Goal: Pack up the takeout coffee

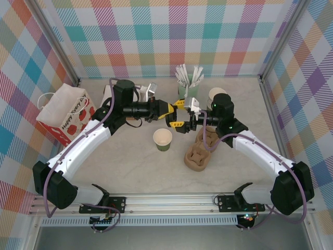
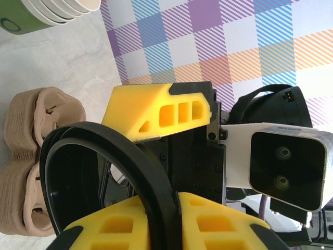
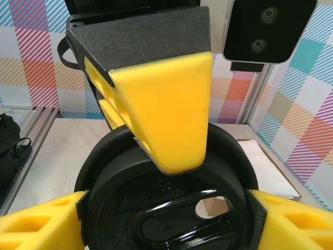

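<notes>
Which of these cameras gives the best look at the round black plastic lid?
The right wrist view: the round black plastic lid faces the camera, its sip hole visible. In the left wrist view a curved stretch of rim shows. From above it is too small to make out.

Left fingers (image 1: 167,109), right fingers (image 1: 176,124) close together mid-table (lidless green cup (image 1: 162,139) just nearer bases); cardboard carrier (image 1: 199,152) beside cup.

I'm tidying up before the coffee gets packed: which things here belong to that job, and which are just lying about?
For the job: green cup, black lid, likely the cup carrier and gift bag.
Lying about: stack of spare cups, pot of stirrers.
</notes>
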You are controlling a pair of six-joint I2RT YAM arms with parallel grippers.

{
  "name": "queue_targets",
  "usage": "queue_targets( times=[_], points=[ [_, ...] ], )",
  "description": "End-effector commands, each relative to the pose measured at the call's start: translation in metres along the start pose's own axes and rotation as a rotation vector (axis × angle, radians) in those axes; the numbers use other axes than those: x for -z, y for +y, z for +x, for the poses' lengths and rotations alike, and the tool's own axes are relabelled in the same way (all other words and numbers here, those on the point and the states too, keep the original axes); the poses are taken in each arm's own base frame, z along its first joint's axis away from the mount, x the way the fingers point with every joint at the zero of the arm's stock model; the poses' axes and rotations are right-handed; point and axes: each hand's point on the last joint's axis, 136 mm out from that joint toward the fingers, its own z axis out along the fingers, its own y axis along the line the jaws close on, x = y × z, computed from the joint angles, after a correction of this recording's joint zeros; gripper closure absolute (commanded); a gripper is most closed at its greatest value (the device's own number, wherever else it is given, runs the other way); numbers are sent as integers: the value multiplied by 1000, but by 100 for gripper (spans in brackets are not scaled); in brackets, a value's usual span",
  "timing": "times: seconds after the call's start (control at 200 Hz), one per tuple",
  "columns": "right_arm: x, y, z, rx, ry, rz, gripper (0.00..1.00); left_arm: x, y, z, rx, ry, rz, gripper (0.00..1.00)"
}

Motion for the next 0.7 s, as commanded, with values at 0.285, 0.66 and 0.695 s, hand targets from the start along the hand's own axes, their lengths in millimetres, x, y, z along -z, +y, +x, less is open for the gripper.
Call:
queue_targets(
  times=[0.285, 0.66, 0.695],
  points=[
    [4, 6, 28, -141, 193, -6, 28, 18, 18, 4, -47, -49, -139, 51],
    [13, 1, 69, -377, 514, 69, 27, 113, 117, 13, -51, -272, -738, 34],
    [12, -1, 72, -387, 548, 86, 27, 123, 126, 15, -54, -294, -799, 33]
  ],
)
